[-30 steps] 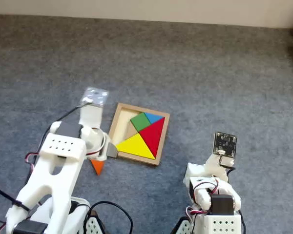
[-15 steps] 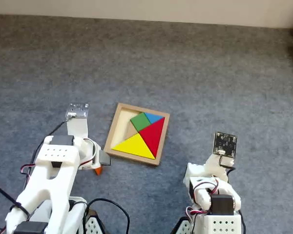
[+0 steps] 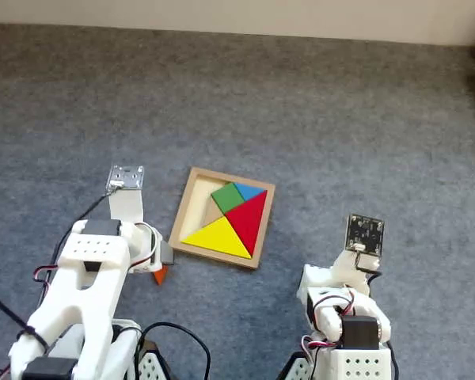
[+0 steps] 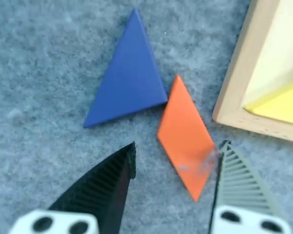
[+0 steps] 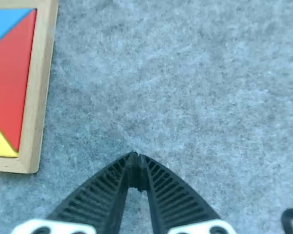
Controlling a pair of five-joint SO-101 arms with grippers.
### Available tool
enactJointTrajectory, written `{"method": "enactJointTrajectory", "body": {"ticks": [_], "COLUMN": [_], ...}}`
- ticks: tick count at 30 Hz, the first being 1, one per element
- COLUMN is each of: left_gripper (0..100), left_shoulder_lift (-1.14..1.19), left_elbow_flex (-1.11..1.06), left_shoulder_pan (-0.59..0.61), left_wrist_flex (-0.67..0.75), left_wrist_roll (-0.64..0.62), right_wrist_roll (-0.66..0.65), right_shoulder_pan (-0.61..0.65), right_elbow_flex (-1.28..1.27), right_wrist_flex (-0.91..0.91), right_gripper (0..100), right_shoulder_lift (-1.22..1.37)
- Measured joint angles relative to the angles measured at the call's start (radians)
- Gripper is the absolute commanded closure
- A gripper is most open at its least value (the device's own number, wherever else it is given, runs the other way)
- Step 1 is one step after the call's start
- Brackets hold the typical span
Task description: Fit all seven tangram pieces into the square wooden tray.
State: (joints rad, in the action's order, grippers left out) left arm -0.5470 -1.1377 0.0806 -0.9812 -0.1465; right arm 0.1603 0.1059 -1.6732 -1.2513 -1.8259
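Left wrist view: the left gripper [image 4: 178, 145] gapes wide, empty, astride the orange piece [image 4: 185, 131]; the blue triangle [image 4: 129, 78] lies just beyond, touching it; the tray [image 4: 239, 83] is cut off at the edge. The right gripper [image 5: 134, 157] is closed on nothing, above the worktop [image 5: 210, 73].

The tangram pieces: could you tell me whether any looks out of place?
Yes: the blue triangle and the orange parallelogram lie on the carpet beside the wooden tray, not in it, by the open left end effector.

We seem to be at a robotics lab bench: a worktop [image 3: 340, 119] laid with grey carpet-like cloth, a pale wall [image 3: 222, 14] behind, a white left arm [image 3: 87, 277] and right arm [image 3: 344, 321], and a loose black cable [image 3: 176, 328].
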Motion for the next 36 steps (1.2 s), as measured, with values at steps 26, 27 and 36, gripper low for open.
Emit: {"method": "enactJointTrajectory", "body": {"ticks": [26, 27, 36], "left_gripper": [91, 91, 91], "left_shoulder_lift": [0.325, 0.302, -0.083], "left_elbow_flex": [0.226, 0.216, 0.066], "left_shoulder_pan": [-0.028, -0.025, -0.021], "left_wrist_flex": [-0.068, -0.068, -0.068], "left_wrist_roll": [0.008, 0.021, 0.055], "right_wrist_roll": [0.0, 0.0, 0.0], "right_shoulder_pan": [0.0, 0.0, 0.0], "right_elbow_flex": [0.0, 0.0, 0.0], "right_wrist_flex": [0.0, 0.0, 0.0], "right_gripper": [99.2, 99.2, 99.2], "right_shoulder_lift": [0.0, 0.0, 0.0]}}
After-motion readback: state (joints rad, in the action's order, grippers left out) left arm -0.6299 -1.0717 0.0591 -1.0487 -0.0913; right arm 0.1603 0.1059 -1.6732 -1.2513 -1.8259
